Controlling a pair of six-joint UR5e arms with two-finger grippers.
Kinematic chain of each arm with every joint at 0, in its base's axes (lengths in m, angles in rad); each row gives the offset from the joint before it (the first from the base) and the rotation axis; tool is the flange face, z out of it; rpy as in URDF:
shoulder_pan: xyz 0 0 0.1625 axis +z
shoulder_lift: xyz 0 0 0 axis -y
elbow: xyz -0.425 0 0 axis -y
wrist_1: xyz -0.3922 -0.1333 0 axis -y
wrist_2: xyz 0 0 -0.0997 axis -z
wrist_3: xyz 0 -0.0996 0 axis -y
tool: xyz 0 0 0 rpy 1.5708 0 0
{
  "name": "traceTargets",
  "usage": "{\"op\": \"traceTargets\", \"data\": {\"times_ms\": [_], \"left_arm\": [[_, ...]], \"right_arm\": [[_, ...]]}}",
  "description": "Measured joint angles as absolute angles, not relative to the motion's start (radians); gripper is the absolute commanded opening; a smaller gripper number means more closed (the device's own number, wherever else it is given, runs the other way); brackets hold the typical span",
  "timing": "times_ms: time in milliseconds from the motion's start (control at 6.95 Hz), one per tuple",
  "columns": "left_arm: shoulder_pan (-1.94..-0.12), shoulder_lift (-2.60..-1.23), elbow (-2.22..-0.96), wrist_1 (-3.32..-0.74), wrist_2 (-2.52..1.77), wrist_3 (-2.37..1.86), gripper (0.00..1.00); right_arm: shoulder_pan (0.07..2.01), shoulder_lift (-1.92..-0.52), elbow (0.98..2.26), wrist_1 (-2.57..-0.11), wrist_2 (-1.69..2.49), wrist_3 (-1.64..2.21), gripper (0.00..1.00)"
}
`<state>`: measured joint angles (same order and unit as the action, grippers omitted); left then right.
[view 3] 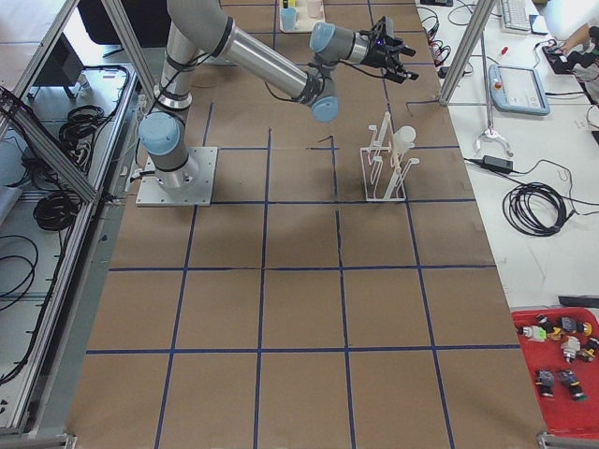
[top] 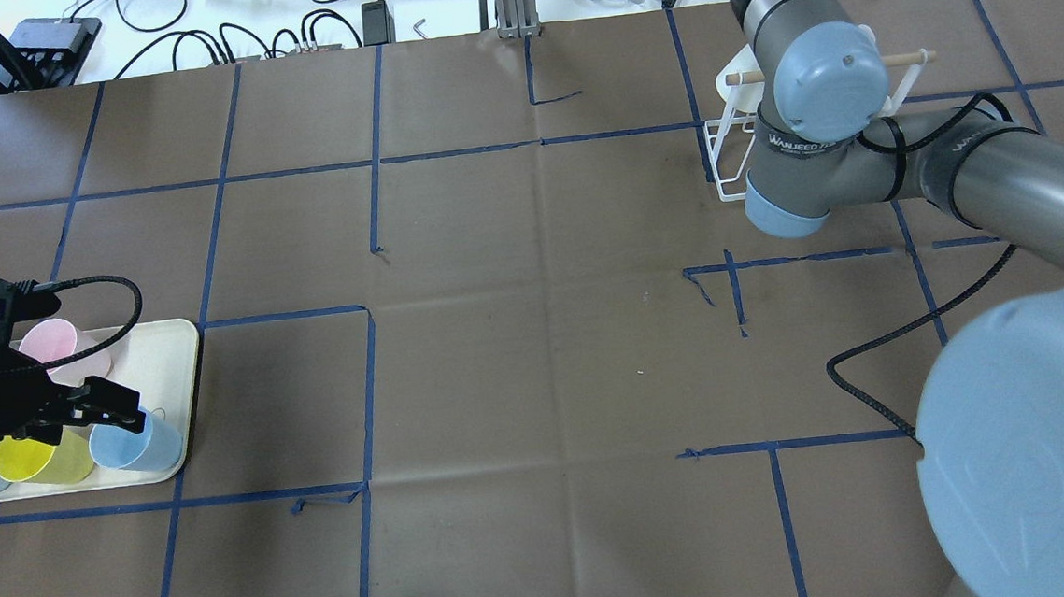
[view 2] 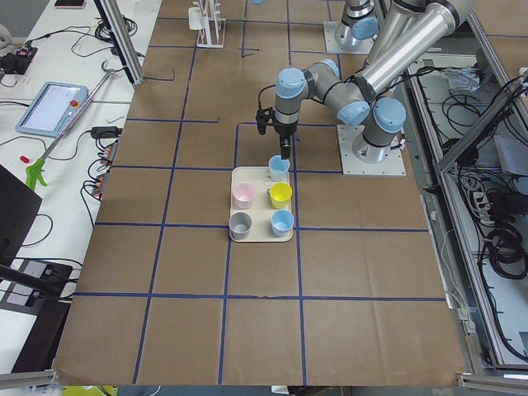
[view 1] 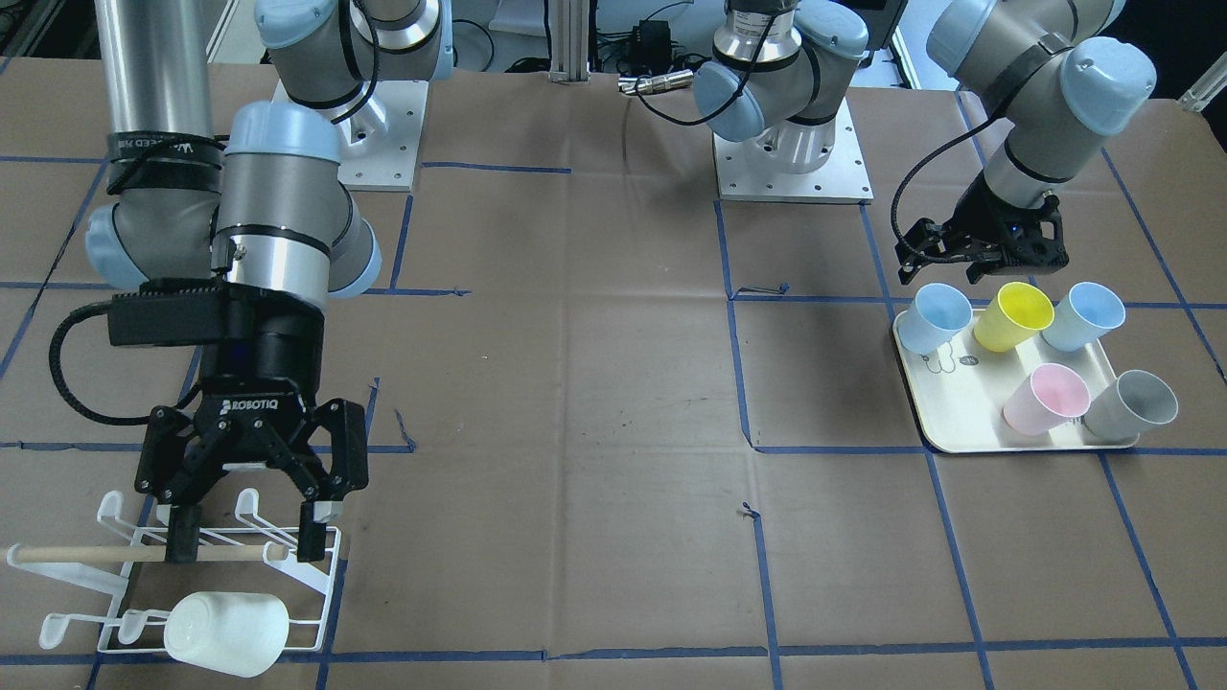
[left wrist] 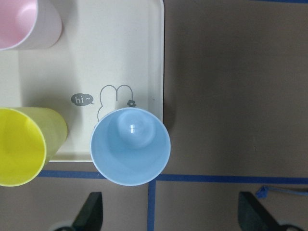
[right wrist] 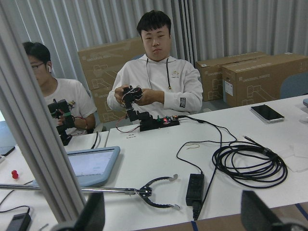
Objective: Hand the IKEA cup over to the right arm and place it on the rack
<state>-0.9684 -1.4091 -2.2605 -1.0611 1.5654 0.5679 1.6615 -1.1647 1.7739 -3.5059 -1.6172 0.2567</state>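
The white wire rack [view 1: 321,594] with a wooden dowel [view 1: 96,554] stands at the table's far right corner, also in the overhead view [top: 726,149]. A white cup [view 1: 228,632] hangs on its side on one prong. My right gripper [view 1: 246,544] is open and empty, high up and out past the rack. Several cups stand on the cream rabbit tray [view 1: 959,412]: two light blue, one yellow [view 1: 1016,314], one pink [view 1: 1047,398], one grey [view 1: 1133,404]. My left gripper [left wrist: 173,214] is open and empty above the tray's corner light blue cup [left wrist: 131,146], apart from it.
Brown paper with blue tape lines covers the table [top: 544,335]. The right wrist view looks off the table at two seated operators, a black cable coil [right wrist: 250,163] and a tablet. The arm bases [view 1: 791,144] stand at the robot's edge.
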Motion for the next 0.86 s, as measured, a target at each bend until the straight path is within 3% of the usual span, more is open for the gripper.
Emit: {"op": "traceTargets", "data": {"times_ms": [719,863], "left_arm": [[-1.017,-1.509,-2.308,-0.898,1.608,0.584,0.99],[-1.017,-1.51,-2.313,-0.897,1.631,0.584,0.94]], "right_arm": [[1.834,-1.303,1.817,-3.485,-1.617,0.575,1.0],[1.854,-1.314,1.838,-3.486,-1.617,0.681,1.0]]}}
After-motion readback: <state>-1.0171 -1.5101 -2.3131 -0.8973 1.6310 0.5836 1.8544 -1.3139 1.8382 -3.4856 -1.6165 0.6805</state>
